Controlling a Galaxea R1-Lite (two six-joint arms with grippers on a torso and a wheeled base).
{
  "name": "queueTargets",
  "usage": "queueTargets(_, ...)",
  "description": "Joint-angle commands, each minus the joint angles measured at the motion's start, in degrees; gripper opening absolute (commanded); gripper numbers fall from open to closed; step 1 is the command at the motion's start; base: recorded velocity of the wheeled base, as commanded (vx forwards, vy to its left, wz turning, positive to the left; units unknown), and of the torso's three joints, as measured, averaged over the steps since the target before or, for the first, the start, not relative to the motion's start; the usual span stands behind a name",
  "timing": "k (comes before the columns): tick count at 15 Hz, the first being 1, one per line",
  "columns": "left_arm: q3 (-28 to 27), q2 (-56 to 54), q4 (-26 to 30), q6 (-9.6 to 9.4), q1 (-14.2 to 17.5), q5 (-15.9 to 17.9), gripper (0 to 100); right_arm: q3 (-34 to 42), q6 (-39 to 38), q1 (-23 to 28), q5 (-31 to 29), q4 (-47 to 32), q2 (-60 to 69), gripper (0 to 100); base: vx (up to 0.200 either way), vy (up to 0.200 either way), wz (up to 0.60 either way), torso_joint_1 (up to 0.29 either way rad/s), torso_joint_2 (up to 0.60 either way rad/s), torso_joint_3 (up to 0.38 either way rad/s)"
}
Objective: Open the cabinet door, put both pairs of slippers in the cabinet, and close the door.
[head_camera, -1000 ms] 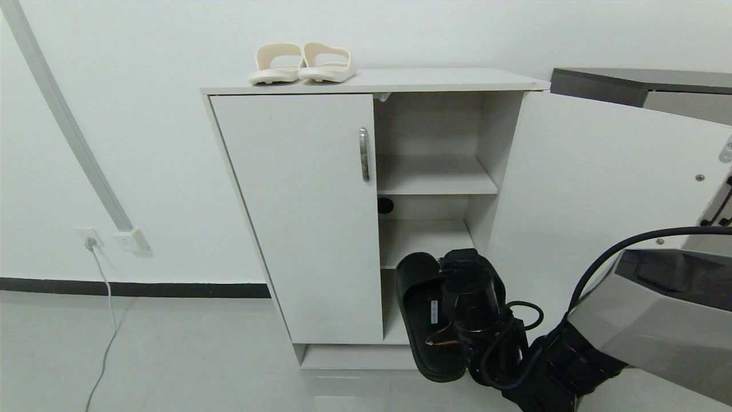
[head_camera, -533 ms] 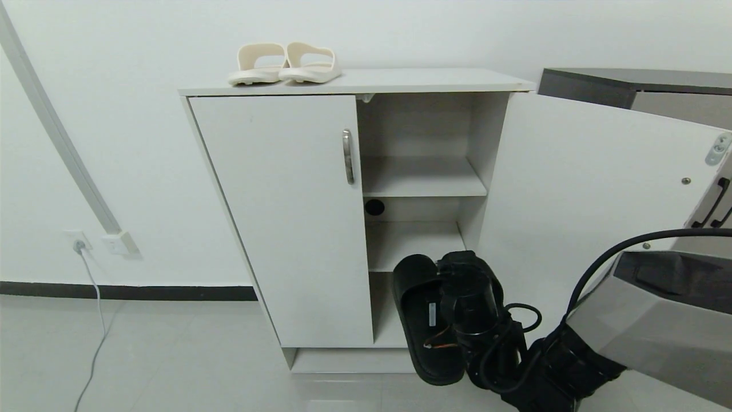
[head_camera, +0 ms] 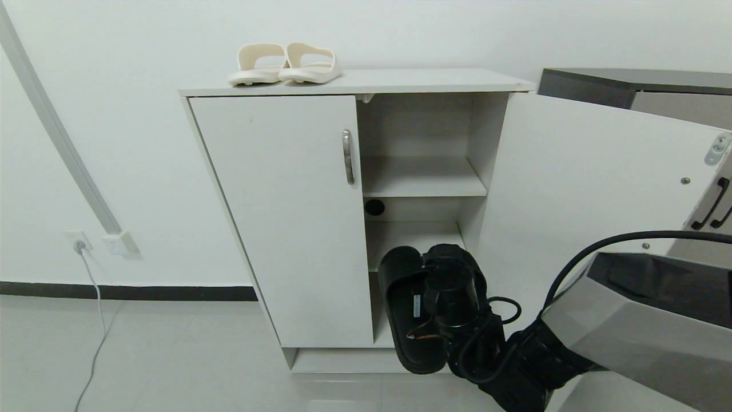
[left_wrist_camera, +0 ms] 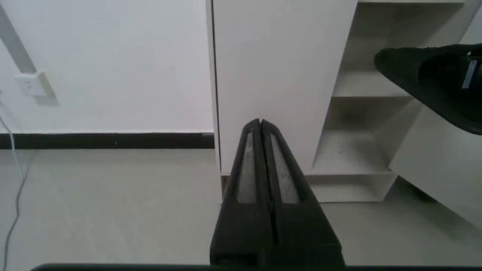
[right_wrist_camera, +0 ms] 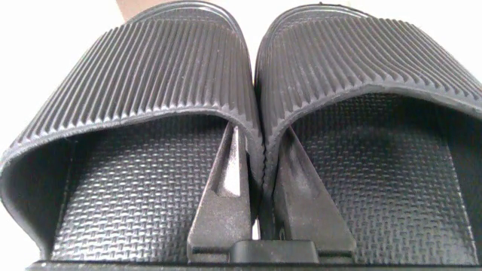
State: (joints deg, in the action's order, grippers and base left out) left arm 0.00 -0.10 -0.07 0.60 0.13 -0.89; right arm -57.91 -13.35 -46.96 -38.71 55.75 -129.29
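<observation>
The white cabinet [head_camera: 286, 217] has its right door [head_camera: 577, 189] swung open and its left door shut. A cream pair of slippers [head_camera: 285, 64] lies on the cabinet top. My right gripper [right_wrist_camera: 258, 177] is shut on the black slippers [head_camera: 409, 309], held as a pair in front of the lowest open compartment; its fingers [right_wrist_camera: 226, 181] pinch the two inner strap edges together. The black slippers [right_wrist_camera: 241, 113] show ribbed straps close up, and one black slipper toe [left_wrist_camera: 440, 71] shows near the shelves. My left gripper [left_wrist_camera: 260, 128] is shut and holds nothing, low over the floor facing the cabinet.
Inside the open half are a top shelf [head_camera: 423, 177] and a middle shelf [head_camera: 417, 240], both bare. A grey unit [head_camera: 640, 86] stands right of the open door. A wall socket with a cable [head_camera: 77, 246] is at the far left; bare tiled floor lies before the cabinet.
My right gripper has carried the black slippers left and a little up, closer to the lower opening. The head camera shifted right between the earliest frame and the later one.
</observation>
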Motion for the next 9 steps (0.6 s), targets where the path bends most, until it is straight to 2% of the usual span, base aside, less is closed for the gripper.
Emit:
queueTargets(1, 0.0, 0.1, 0.0, 0.02, 0.0, 0.0, 0, -5.3, 0.0, 0.0, -0.1, -0.1, -5.2, 0, 0.0, 0.0, 0.0, 0.0, 0.0, 0.0)
queueTargets(6, -0.1, 0.1, 0.0, -0.07, 0.0, 0.2, 0, -6.3, -1.2, 0.1, -0.1, -1.8, -5.9, 0, 0.0, 0.0, 0.0, 0.0, 0.0, -0.011)
queueTargets(9, -0.1, 0.1, 0.0, -0.07, 0.0, 0.2, 0, -6.3, -1.4, 0.1, -0.2, -2.8, -5.9, 0, 0.0, 0.0, 0.0, 0.002, 0.0, -0.147)
